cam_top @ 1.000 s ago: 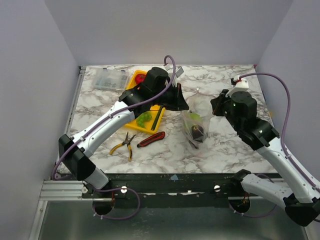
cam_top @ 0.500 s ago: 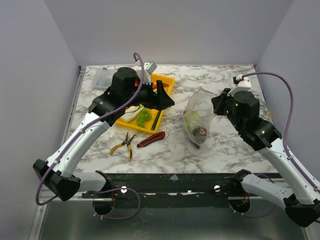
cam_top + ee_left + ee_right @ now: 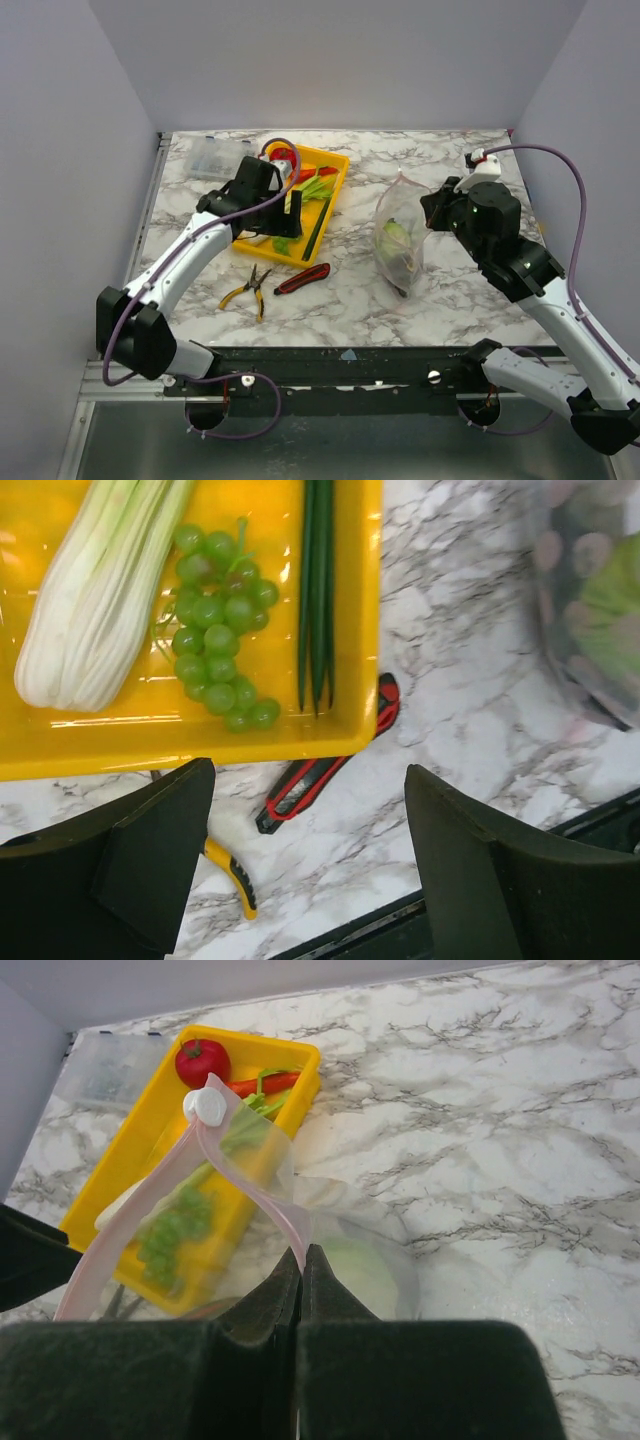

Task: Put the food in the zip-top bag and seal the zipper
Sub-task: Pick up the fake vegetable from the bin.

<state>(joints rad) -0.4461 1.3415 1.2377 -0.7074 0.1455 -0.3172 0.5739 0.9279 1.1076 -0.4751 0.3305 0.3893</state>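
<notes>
L jaws had left the bag [image 3: 398, 225] right of centre and hung wide open, empty, over the yellow tray [image 3: 335, 165] upper left, above grapes [image 3: 215, 630] & leek [image 3: 100, 590]. R jaws were clamped on the bag's zipper [image 3: 250, 1185], holding the mouth up. Prob. one item delivered; more food to fetch.

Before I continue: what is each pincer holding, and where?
Right pincer grips the zip-top bag by its pink zipper edge; left pincer is open, holding nothing.
</notes>
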